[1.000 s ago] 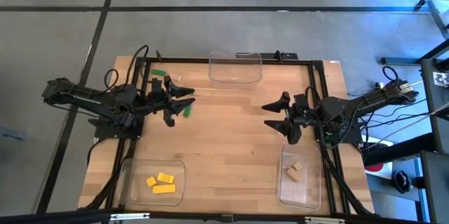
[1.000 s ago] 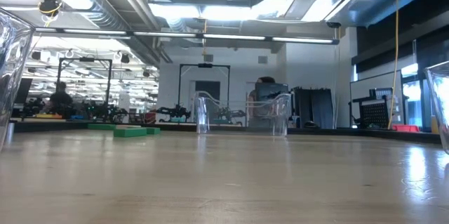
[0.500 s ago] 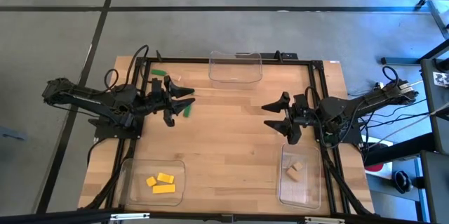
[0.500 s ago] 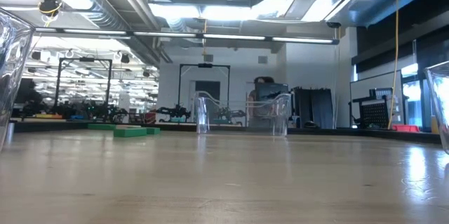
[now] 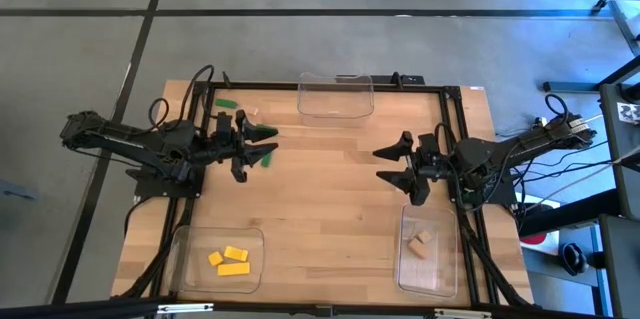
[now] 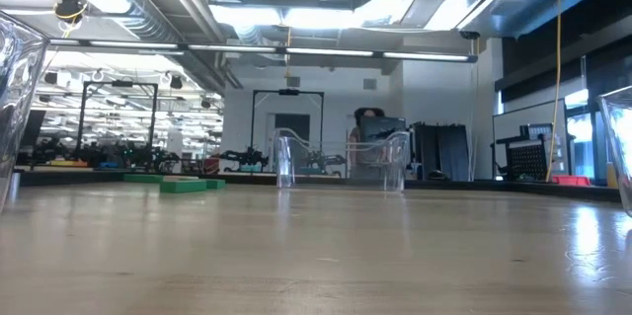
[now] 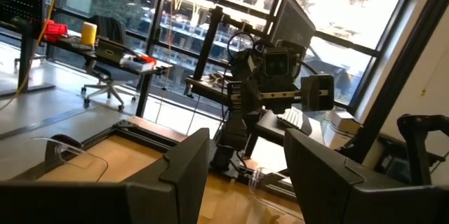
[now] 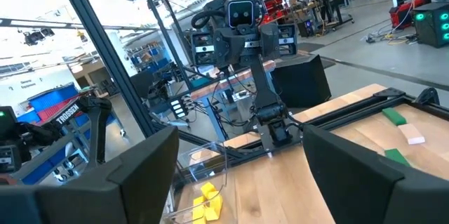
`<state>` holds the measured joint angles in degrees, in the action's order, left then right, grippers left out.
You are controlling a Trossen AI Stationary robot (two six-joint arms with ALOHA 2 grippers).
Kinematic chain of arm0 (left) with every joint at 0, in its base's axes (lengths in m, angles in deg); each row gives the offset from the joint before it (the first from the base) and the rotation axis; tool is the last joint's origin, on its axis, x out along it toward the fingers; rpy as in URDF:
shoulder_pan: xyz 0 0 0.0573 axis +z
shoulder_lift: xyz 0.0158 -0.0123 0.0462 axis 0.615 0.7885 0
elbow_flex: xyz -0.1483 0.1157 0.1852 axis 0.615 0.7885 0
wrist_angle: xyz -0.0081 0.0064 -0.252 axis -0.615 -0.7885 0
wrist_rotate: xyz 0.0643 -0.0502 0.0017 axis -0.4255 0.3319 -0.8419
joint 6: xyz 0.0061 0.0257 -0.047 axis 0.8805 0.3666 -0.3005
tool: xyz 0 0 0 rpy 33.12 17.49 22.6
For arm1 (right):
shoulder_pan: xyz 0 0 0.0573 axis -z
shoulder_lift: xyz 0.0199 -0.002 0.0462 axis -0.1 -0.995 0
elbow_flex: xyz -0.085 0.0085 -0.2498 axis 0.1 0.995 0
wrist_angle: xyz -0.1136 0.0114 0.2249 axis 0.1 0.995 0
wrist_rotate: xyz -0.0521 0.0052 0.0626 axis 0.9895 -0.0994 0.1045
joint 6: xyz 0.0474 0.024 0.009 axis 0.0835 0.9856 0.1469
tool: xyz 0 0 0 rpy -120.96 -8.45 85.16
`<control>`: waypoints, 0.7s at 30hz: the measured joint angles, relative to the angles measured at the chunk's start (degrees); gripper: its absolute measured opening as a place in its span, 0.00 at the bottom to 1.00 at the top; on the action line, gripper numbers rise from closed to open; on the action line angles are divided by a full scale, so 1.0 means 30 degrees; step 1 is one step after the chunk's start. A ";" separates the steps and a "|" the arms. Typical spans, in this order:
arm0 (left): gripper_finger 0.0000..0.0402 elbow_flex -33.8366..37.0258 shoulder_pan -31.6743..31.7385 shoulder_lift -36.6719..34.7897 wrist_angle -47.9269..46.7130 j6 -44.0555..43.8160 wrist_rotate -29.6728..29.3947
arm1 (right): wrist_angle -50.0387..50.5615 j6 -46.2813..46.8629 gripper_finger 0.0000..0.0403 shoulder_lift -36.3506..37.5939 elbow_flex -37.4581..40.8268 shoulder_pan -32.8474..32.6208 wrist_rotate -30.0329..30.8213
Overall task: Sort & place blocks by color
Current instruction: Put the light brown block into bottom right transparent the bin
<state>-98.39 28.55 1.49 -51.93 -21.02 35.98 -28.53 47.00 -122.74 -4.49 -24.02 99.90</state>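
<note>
On the left half of the pale wooden worktop (image 5: 320, 199) my left gripper (image 5: 262, 143) hangs with its fingers spread, holding nothing, right over a small dark green block (image 5: 265, 156) that lies on the wood just beside its lower finger. A second green block (image 5: 226, 103) sits farther back near the left rear corner, and a pale block (image 5: 241, 116) lies just beside the gripper's far side; from the right wrist view I see these across the worktop as green pieces (image 8: 394, 116) with a light one (image 8: 411, 135) between them. My right gripper (image 5: 392, 165) waits over the right half, well apart from the left one, its fingers also spread wide and empty. Three clear plastic rectangular trays stand at the edges: an empty one at the rear middle (image 5: 336, 109), one at the front left (image 5: 185, 264) holding three yellow bar blocks (image 5: 230, 261), and one at the front right (image 5: 440, 269) holding two tan wooden blocks (image 5: 419, 244). The black metal frame (image 5: 330, 85) runs along the worktop's rim, with cable bundles trailing beside both arms. From table height I see the rear tray (image 6: 343, 162) standing upright and a flat green block (image 6: 184, 185) to its left, with the workshop room behind.
</note>
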 joint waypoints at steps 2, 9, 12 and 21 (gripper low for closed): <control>0.44 0.0000 0.0004 0.0000 -0.0007 0.0047 -0.0020 | 0.0000 -0.0022 0.76 0.0000 0.0000 0.0000 0.0006; 0.44 -0.0002 0.1091 0.0018 -0.0057 -0.0471 -0.0633 | 0.0000 0.0531 0.76 0.0000 0.0000 0.0000 0.0007; 0.44 -0.0639 0.2556 0.0175 -0.2472 -0.1115 -0.0676 | -0.0007 0.1259 0.76 0.0000 0.0000 0.0000 0.0014; 0.44 -0.5887 1.1958 0.2681 -1.6278 0.1047 0.4282 | 0.0051 0.3069 0.76 -0.0007 -0.0022 -0.0007 0.1176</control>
<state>-116.05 64.43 9.53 -100.77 -17.88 48.82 -28.38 56.21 -122.76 -4.56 -24.04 103.43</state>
